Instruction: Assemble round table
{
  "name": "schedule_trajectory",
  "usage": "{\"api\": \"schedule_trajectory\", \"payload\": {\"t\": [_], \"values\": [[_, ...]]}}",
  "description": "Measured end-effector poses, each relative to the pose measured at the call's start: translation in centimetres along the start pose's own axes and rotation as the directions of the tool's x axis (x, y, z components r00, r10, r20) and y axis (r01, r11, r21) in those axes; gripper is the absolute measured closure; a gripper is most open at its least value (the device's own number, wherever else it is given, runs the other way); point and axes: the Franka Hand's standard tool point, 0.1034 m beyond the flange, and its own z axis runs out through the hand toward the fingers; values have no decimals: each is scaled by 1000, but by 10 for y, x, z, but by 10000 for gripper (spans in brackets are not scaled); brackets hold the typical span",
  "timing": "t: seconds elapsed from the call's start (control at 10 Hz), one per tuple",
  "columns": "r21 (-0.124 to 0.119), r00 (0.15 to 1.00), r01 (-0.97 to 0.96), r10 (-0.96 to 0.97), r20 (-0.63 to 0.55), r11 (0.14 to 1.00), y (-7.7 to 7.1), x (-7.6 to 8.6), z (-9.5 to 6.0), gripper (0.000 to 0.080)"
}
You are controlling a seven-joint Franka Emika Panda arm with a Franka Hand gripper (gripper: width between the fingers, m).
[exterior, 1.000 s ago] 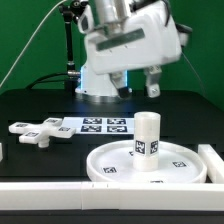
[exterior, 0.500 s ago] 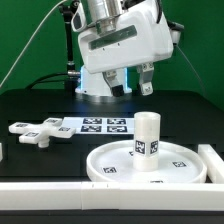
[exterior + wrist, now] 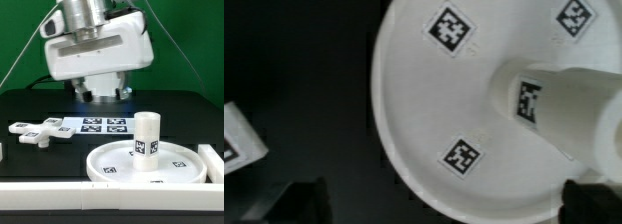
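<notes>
The round table's large rimmed disc (image 3: 172, 168) lies at the front on the exterior view's right. The short cylinder leg (image 3: 148, 134) stands upright on its hub. Over on the exterior view's left, the cross-shaped foot (image 3: 36, 131) lies flat on the black table. My gripper (image 3: 105, 90) hangs high behind the disc, left of the leg, touching nothing. In the wrist view the disc (image 3: 446, 100) fills the middle and right of the frame with the leg (image 3: 585, 100) at its edge. Both dark fingertips (image 3: 295, 205) stand far apart, so my gripper (image 3: 441, 205) is open and holds nothing.
The marker board (image 3: 103, 125) lies between the foot and the disc. A long white bar (image 3: 60, 196) runs along the front edge and another (image 3: 213, 162) flanks the disc on the exterior view's right. A white tagged piece (image 3: 233, 135) shows at the wrist view's border.
The arm has swung from above the leg toward the exterior view's left, and its hand now looms larger. The jaws stay open. The disc, leg and foot have not moved.
</notes>
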Motion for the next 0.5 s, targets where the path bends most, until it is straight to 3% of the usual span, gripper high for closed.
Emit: {"api": "schedule_trajectory", "payload": {"t": [0.4, 0.5], "values": [[-3, 1000, 6, -6, -3, 1000, 4, 1, 0, 150], [-28, 993, 121, -121, -5, 992, 7, 1, 0, 150]]}}
